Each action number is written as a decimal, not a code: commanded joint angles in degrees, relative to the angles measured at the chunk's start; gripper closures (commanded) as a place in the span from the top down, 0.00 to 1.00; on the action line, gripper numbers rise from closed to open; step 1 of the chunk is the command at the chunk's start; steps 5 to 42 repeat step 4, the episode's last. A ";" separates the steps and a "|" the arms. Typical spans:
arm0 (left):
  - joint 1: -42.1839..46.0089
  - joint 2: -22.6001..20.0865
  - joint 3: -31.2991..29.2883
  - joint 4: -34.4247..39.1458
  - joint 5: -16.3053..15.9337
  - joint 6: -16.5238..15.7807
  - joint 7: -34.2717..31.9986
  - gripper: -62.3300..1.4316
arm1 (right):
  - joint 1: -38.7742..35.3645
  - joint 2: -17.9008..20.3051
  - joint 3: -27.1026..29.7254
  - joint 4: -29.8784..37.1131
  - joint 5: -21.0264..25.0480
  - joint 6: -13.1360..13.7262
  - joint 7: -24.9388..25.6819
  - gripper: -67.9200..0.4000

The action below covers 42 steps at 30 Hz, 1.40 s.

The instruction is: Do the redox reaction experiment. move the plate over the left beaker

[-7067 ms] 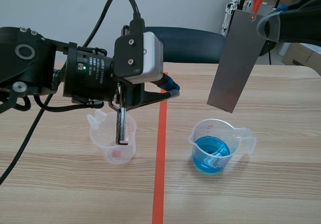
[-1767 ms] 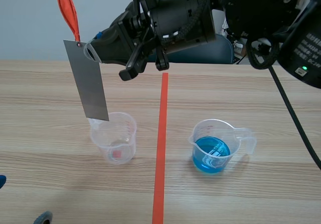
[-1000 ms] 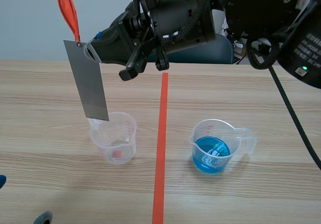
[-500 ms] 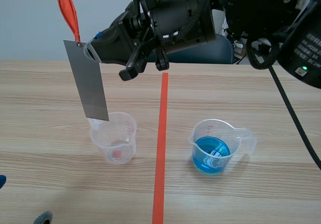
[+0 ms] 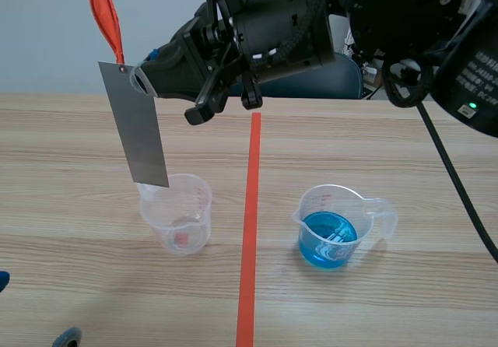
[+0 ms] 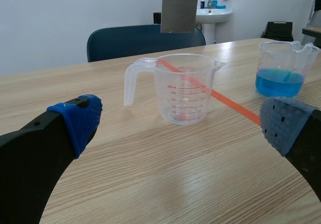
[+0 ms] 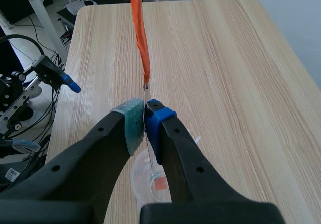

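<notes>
Scene view: my right gripper (image 5: 138, 82), reaching in from the right past the orange-red tape line (image 5: 249, 207), is clenched on the top corner of a flat, matte grey metal plate (image 5: 142, 129). The plate is a thin rectangle hanging slightly tilted, with a crumpled orange strip (image 5: 105, 16) fixed through a hole at its top. Its lower edge hangs just above the rim of the left beaker (image 5: 180, 216), a clear plastic cup with a handle, a spout, printed red graduations and a small reddish bit at its bottom. The left wrist view shows a gap between plate and rim. The right beaker (image 5: 336, 224), also clear plastic with a handle, holds blue liquid and stands well apart across the tape. My left gripper (image 6: 181, 126) sits low over the pale wood-grain table (image 6: 150, 184), its fingers spread wide and released, its soft blue pads (image 6: 283, 128) either side of the view toward the left beaker.
</notes>
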 commanded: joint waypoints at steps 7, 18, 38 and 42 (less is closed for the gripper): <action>-0.02 -0.02 -0.20 0.83 -0.37 -0.02 -2.51 1.00 | 1.42 -0.15 0.48 0.46 0.85 -0.20 1.07 0.02; -0.02 -0.02 -0.20 0.83 -0.37 -0.02 -2.51 1.00 | 1.42 -0.15 0.48 0.46 0.85 -0.20 1.07 0.02; -0.02 -0.02 -0.20 0.83 -0.37 -0.02 -2.51 1.00 | 1.42 -0.15 0.48 0.46 0.85 -0.20 1.07 0.02; -0.02 -0.02 -0.20 0.83 -0.37 -0.02 -2.51 1.00 | 1.42 -0.15 0.48 0.46 0.85 -0.20 1.07 0.02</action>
